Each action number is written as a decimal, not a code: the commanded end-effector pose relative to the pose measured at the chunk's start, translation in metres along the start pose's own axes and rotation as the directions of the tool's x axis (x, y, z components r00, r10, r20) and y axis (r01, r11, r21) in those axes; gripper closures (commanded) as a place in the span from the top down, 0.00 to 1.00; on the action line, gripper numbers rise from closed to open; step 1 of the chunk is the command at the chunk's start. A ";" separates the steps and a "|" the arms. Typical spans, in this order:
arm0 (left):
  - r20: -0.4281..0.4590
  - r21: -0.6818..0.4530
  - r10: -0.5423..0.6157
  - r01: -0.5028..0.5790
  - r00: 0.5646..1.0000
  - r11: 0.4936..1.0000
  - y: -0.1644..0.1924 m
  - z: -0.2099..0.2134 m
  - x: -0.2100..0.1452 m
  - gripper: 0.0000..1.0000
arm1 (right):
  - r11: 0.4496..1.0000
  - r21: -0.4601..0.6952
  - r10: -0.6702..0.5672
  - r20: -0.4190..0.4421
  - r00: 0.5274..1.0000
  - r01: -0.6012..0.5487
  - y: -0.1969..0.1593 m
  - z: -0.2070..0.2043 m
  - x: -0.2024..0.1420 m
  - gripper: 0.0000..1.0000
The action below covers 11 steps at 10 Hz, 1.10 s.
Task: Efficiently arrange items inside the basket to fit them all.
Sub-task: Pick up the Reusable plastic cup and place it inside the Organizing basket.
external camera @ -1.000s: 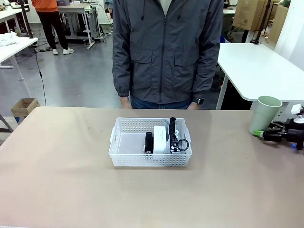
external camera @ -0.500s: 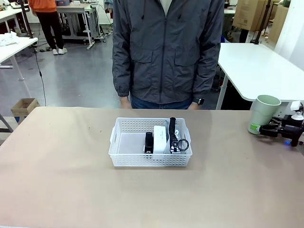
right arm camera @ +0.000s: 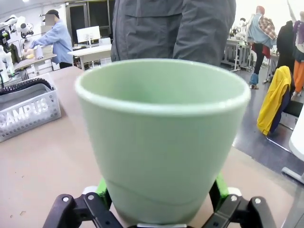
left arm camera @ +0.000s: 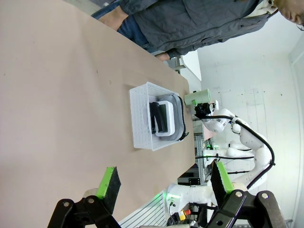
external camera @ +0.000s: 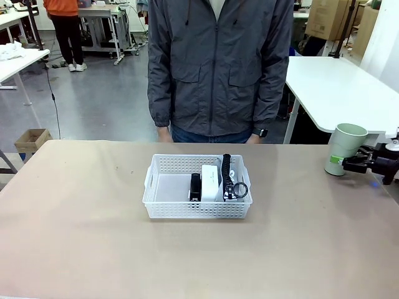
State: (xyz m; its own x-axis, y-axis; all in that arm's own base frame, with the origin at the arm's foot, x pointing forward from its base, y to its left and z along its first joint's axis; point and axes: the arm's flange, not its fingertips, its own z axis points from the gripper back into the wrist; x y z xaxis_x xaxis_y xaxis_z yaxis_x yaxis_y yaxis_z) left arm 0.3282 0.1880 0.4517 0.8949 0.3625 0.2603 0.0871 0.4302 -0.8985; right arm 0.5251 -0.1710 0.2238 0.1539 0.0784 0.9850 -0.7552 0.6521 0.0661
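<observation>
R gripper (external camera: 344, 163) jaws apart around base of green cup (external camera: 344, 149), grip contact unclear. Cup upright at tabletop (external camera: 81, 218) far right edge, arm cut off. L gripper (left arm camera: 164, 183) spread wide, empty, well off. Basket (external camera: 163, 187) mid-tabletop: stapler (external camera: 195, 185), white box (external camera: 210, 182), pouch (external camera: 230, 180) packed in right half, long axes front-to-back, pouch mostly hidden.

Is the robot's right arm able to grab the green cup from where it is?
Probably yes. The right gripper is already at the pale-green cup, which stands upright on the table between its open jaws in the right wrist view, with nothing in the way.
</observation>
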 end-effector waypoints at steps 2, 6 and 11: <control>0.012 -0.021 -0.004 0.004 1.000 1.000 -0.003 0.000 0.000 1.00 | 0.998 -0.002 0.056 0.027 0.998 -0.056 0.011 0.006 0.011 1.00; 0.012 -0.021 -0.004 0.004 1.000 1.000 -0.003 0.000 0.000 1.00 | 0.997 0.075 0.034 -0.013 0.999 -0.033 0.017 0.005 0.015 0.33; 0.012 -0.021 -0.004 0.004 1.000 1.000 -0.003 0.000 0.000 1.00 | 0.990 0.143 -0.012 0.017 1.000 0.009 0.046 0.010 0.055 0.00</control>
State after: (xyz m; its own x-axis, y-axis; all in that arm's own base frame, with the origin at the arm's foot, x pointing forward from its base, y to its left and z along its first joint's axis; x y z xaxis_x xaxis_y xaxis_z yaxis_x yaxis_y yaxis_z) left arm 0.3282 0.1880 0.4518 0.8949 0.3625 0.2605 0.0872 0.4302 -0.8985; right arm 0.5064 -0.1535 0.2567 0.1224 0.0950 0.9879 -0.8252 0.5628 0.0481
